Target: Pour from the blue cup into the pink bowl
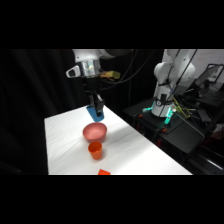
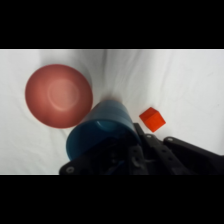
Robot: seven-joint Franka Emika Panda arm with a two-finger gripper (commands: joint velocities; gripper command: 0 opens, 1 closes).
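You have the blue cup [image 2: 100, 131] clamped in the fingers [image 1: 96, 107] and lifted off the bench [image 1: 140, 150], just at the pink bowl's [image 1: 94, 131] twelve o'clock rim, so the grasp looks done and the tip over the bowl remains.

White table [image 1: 135, 150], flat, covered in a white cloth with soft wrinkles visible in the wrist view. Resting on it: a round, shallow salmon-pink plastic bowl [image 1: 94, 132], upright, open side up. Just in front of the bowl, toward the camera in the side view, stands a small orange plastic cup [image 1: 95, 150], upright, close to the bowl but apart from it. Farther toward the near edge beyond the cup lies a small red-orange cube-shaped block [image 1: 104, 172], partly cut off in the side view; in the wrist view it sits well apart from the bowl.
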